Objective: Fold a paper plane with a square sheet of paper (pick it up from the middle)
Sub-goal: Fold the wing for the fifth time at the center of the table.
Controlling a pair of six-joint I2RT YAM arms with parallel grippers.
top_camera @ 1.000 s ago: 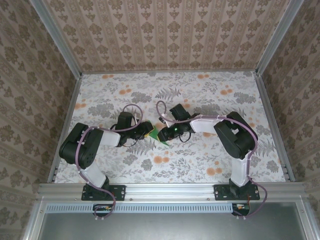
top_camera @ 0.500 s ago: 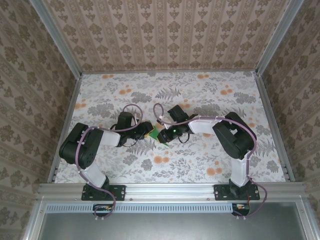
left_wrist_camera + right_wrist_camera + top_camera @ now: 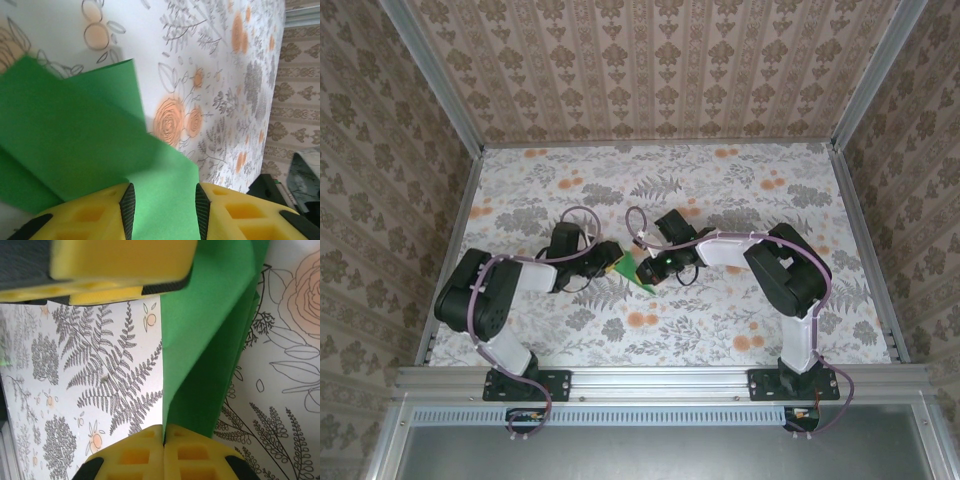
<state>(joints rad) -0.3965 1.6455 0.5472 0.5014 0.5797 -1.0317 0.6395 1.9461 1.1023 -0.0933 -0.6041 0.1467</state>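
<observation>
My right gripper (image 3: 163, 435) is pinched tight on an edge of the creased green sheet of paper (image 3: 205, 340). My left gripper (image 3: 164, 202) stands part open, with the sheet running between its pads. Overhead, the paper sits just left of frame centre.

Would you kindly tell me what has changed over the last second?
The right tool closed its jaws at the edge of the green paper; whether it pinches it is unclear. The left arm's elbow swung slightly leftward. The left tool kept its jaws apart, with paper between them.
</observation>
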